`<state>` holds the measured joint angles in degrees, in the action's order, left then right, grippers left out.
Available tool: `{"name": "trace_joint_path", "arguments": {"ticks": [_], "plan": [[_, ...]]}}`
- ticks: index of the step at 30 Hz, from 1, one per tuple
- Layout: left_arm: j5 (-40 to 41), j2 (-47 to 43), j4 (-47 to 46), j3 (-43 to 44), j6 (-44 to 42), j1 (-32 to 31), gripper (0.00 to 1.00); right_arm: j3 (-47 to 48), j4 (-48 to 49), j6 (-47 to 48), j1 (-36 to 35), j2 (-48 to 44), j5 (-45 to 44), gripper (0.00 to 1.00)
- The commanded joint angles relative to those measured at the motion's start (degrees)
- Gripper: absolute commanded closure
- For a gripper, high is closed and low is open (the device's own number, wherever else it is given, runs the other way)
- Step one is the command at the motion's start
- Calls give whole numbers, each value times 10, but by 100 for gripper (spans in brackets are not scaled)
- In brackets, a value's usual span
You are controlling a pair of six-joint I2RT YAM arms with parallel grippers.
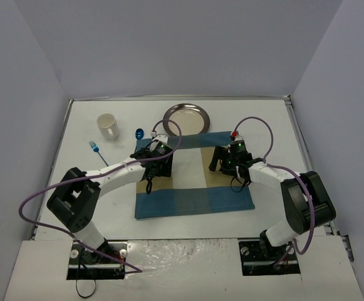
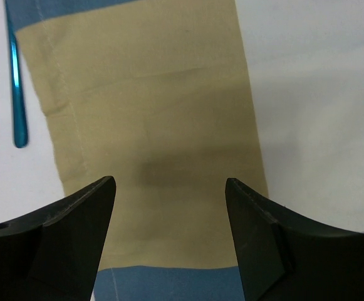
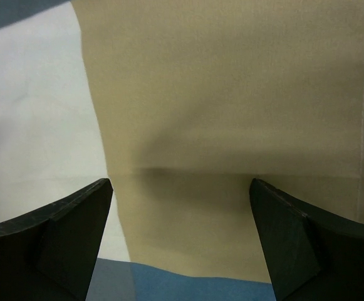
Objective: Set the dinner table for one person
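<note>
The placemat [image 1: 194, 188] lies flat in the middle of the table [image 1: 263, 119], so the step in hand looks like clearing both hands off the cloth before fetching tableware. To do that well, each hand should rise straight up so that no fingertip drags or rucks the fabric, and only then swing outward. At the far left of the table stand a white mug [image 1: 108, 125] and, nearer, a blue fork [image 1: 95, 148]. A blue spoon [image 1: 139, 133] lies just off the placemat's far left corner. The left hand [image 1: 160, 164] hovers close over the left tan stripe, jaws well apart and holding nothing. The metal plate [image 1: 186, 118] sits just beyond the placemat's far edge, between the two hands and farther away. The right hand [image 1: 222, 160] is low over the right tan stripe, jaws wide and empty. Whether either hand's fingertips touch the cloth cannot be told. The bare table surrounds the placemat, well out from both hands.
</note>
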<state>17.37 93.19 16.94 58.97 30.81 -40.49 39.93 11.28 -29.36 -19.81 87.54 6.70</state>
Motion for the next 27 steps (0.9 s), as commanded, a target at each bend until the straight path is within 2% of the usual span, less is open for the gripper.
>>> {"name": "trace_joint_path", "arguments": {"ticks": [1, 5, 9, 17, 21, 27], "plan": [[-53, 8, -15, 13, 35, -12, 33, -19, 24, -50, 5, -23, -6, 11], [-78, 21, -3, 17, 60, -42, 33, -46, -40, -86, 17, -67, -43, 10], [-124, 46, 2, 14, 95, -66, 33, -84, -86, -131, 41, -122, -53, 3], [-164, 73, -9, 31, 152, -154, 35, -120, -177, -135, 106, -270, -108, 0], [-122, 53, 17, 55, 142, -189, 36, -62, -185, -78, 111, -267, -112, 0], [-22, -22, 90, 72, 118, -167, 33, 82, -154, 13, 80, -181, -123, 0]]}}
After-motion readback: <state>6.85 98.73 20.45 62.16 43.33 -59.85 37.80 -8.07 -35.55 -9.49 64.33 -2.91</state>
